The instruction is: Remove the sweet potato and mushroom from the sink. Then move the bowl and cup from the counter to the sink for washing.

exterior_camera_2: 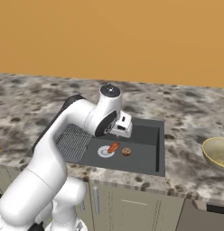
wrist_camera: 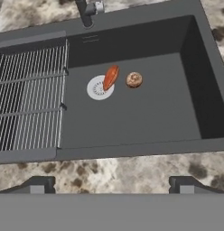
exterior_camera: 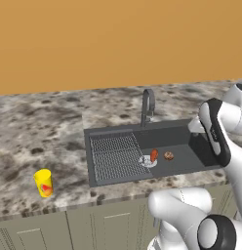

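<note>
Looking down from the hand view, a dark grey rectangular sink (wrist_camera: 132,117) is set into a speckled brown-and-cream granite tabletop (wrist_camera: 132,169). Its basin floor is smooth and matte. On the basin's left side lies a ribbed wire drainer grid (wrist_camera: 30,99), made of fine pale bars. A round silver drain (wrist_camera: 99,88) sits in the basin floor just beside the grid. The sweet potato (wrist_camera: 111,76), a small elongated orange-red tuber with tapered ends, lies tilted with its lower end overlapping the drain's rim. Just to its right, apart from it, rests the mushroom (wrist_camera: 134,80), a tiny rounded brown lump with paler speckles. A grey arched faucet (exterior_camera: 148,105) rises from the tabletop behind the sink.

The robot's gripper (wrist_camera: 112,185) hangs above the sink's front edge with its jaws released and spread wide, holding nothing; the two dark fingertips (wrist_camera: 39,185) stand well apart over the granite.

In the left base view, a small bright yellow cylindrical cup (exterior_camera: 44,183) with a red-orange mark stands upright on the tabletop, well to the left of the sink. In the right base view, a wide, shallow tan-gold bowl (exterior_camera_2: 217,153) with a paler rim sits on the tabletop to the right of the sink, partly cut off by the picture's edge. A flat orange wall (exterior_camera: 118,39) runs behind the tabletop, and grey-beige cabinet doors (exterior_camera: 93,224) lie below its front edge.
</note>
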Controlling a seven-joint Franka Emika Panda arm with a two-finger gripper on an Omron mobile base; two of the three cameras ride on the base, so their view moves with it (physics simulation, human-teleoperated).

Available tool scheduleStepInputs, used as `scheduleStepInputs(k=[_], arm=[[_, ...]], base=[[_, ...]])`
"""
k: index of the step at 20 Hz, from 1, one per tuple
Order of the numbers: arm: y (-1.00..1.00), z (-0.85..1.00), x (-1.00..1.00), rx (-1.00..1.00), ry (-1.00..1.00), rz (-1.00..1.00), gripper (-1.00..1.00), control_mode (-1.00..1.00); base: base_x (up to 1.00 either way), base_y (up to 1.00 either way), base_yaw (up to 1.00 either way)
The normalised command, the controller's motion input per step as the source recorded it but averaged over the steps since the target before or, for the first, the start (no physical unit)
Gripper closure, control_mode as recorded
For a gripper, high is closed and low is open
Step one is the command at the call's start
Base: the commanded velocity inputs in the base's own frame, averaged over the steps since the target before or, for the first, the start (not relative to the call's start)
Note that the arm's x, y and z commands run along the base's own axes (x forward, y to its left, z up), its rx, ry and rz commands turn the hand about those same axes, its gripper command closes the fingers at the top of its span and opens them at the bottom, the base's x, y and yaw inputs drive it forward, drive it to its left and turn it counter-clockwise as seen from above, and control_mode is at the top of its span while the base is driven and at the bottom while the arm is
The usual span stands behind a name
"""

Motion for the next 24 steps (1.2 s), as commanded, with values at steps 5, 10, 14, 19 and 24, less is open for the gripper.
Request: scheduleStepInputs(k=[5,10,14,19,24], arm=[[0.0,-0.28,0.02,-0.01,0.01,0.0,-1.0,-1.0],[0.0,-0.27,0.08,-0.02,0.0,0.0,-1.0,-1.0],[0.0,-0.26,0.11,0.0,0.01,0.0,-1.0,-1.0],[0.0,-0.23,0.2,-0.01,0.05,0.0,-1.0,-1.0],[0.0,-0.21,0.23,0.0,0.07,0.0,-1.0,-1.0]], base=[[0.0,0.0,0.0],[0.0,0.0,0.0],[0.0,0.0,0.0],[0.0,0.0,0.0],[0.0,0.0,0.0]])
